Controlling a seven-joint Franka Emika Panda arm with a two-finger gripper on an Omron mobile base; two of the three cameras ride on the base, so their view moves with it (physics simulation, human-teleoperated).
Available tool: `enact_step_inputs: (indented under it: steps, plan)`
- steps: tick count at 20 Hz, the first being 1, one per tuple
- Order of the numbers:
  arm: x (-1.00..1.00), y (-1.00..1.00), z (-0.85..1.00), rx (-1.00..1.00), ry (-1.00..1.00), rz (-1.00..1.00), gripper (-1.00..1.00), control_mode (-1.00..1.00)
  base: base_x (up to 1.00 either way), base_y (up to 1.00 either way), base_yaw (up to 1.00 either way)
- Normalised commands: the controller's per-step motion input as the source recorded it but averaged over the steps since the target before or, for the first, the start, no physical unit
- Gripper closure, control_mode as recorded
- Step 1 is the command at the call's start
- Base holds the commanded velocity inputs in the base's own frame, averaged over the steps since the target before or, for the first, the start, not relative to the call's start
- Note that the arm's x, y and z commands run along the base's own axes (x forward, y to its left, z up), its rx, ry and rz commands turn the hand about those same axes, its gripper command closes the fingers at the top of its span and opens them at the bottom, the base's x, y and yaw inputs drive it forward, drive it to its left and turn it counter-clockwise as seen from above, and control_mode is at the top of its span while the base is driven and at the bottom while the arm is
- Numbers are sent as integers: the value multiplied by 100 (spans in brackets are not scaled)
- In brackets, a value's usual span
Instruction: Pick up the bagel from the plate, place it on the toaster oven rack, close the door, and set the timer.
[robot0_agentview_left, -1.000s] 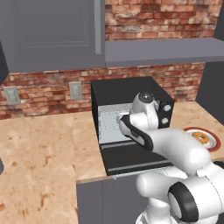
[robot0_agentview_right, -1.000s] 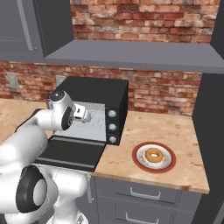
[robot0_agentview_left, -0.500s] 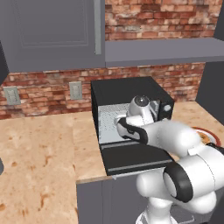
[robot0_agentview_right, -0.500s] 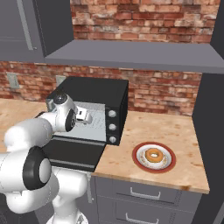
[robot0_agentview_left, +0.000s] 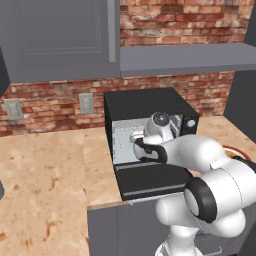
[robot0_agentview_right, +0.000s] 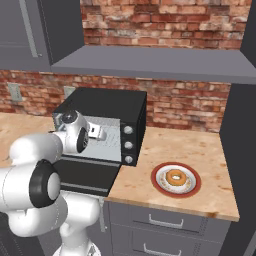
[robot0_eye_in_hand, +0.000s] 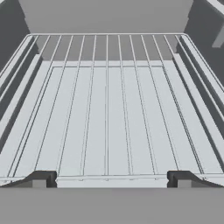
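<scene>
- The gripper (robot0_eye_in_hand: 107, 178) has its jaws wide apart with nothing between them; the two dark fingertips (robot0_eye_in_hand: 40, 178) stand at either side of the hand view, just above the front edge of the rack (robot0_eye_in_hand: 107, 109).
- The rack is a flat silver wire grid spanning the inside of the toaster oven (robot0_agentview_right: 107, 107), and it is bare.
- In the right base view the gripper (robot0_agentview_right: 98, 133) sits at the oven's opening, pointing inward over the rack.
- The door (robot0_agentview_left: 150, 180) hangs open, folded down flat in front of the oven and sticking out past the counter edge, under the arm (robot0_agentview_left: 200, 150).
- In the left base view the arm's wrist and forearm cross in front of the oven's mouth and cover most of the interior.
- Three round knobs (robot0_agentview_right: 128, 145) run in a column down the oven's right front panel.
- The bagel (robot0_agentview_right: 175, 177) lies in the middle of the plate (robot0_agentview_right: 160, 172), a small white one with a red rim, on the counter (robot0_agentview_right: 200, 150) to the right of the oven and well apart from the gripper.
- The oven's right wall and knob panel stand between the gripper and the plate.
- A brick wall (robot0_agentview_right: 175, 100) runs behind the oven, with outlets (robot0_agentview_left: 86, 102) to its left.
- A grey shelf (robot0_agentview_right: 150, 65) hangs above the oven, and grey cabinets (robot0_agentview_left: 60, 35) sit higher to the left.
- Drawers (robot0_agentview_right: 165, 220) with silver handles sit below the counter under the plate.
</scene>
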Motion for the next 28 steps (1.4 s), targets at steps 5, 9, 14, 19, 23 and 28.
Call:
enact_step_inputs:
  steps: [5, 9, 14, 19, 23, 28]
  plan:
    - [19, 0, -10, 0, -3, 0, -100, -100, 0, 0, 0]
    - [25, 0, -20, 0, 0, -1, -100, -100, 0, 0, 0]
    - [13, 0, -28, 0, 0, -1, -100, -100, 0, 0, 0]
    - [0, 0, -32, 0, 0, 0, -100, -100, 0, 0, 0]
    - [0, 0, -29, 0, 1, 0, -100, -100, 0, 0, 0]
    - [-20, 0, -49, 0, 23, -2, -100, -100, 0, 0, 0]
